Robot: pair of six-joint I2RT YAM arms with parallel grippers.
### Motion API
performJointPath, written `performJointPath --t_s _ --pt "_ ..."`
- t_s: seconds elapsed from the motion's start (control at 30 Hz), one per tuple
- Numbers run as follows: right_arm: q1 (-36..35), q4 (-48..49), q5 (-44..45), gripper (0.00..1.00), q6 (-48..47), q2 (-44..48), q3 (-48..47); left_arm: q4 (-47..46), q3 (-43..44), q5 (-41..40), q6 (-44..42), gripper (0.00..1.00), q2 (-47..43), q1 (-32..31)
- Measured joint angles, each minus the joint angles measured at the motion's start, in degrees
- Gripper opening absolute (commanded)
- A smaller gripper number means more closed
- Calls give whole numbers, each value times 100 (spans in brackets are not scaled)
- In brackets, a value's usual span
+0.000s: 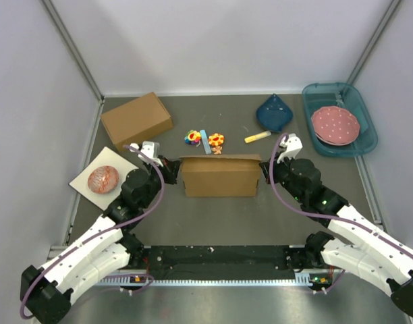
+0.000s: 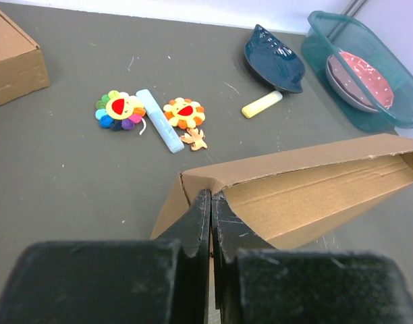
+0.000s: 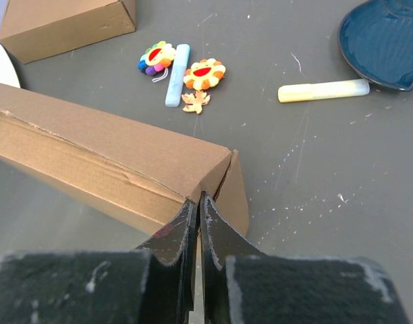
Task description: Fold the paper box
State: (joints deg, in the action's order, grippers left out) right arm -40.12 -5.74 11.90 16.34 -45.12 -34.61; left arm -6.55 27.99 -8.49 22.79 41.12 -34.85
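The paper box [image 1: 220,175] is a brown cardboard mailer folded into a long shallow box in the middle of the table. In the left wrist view its open side [image 2: 314,196] faces the camera. My left gripper [image 1: 174,169] is at the box's left end, and its jaws [image 2: 212,196] are shut, with the end wall's edge pinched between the tips. At the right end, my right gripper [image 1: 266,170] is also shut. Its tips [image 3: 199,197] meet on the edge of the end flap [image 3: 237,192] at the box's corner.
A deeper brown box [image 1: 136,120] stands at the back left, and a white card with a red round object [image 1: 103,179] lies left. Behind the mailer are two flower toys [image 1: 193,138], a blue stick [image 1: 205,142], a yellow stick [image 1: 258,137] and a dark blue dish [image 1: 275,113]. A teal bin [image 1: 365,138] holds a pink plate [image 1: 335,124].
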Motion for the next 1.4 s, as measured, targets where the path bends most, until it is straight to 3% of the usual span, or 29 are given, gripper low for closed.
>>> performJointPath --t_s 0.33,0.63,0.7,0.9,1.4 --pt "2 -17 7 0 -2 0 0 -750 -492 -1325 269 0 15 -789" --pt "4 -116 4 1 0 61 0 -1491 -887 -1934 603 0 142 -1102" --pt "4 -140 -2 11 13 90 -2 -1532 -911 -1961 623 0 140 -1113" --pt "2 -595 -168 27 105 114 -197 -1545 -925 -1967 623 0 138 -1147" --pt "2 -1056 -138 32 -28 -90 -678 -1368 -846 -1943 579 0 138 -1169"
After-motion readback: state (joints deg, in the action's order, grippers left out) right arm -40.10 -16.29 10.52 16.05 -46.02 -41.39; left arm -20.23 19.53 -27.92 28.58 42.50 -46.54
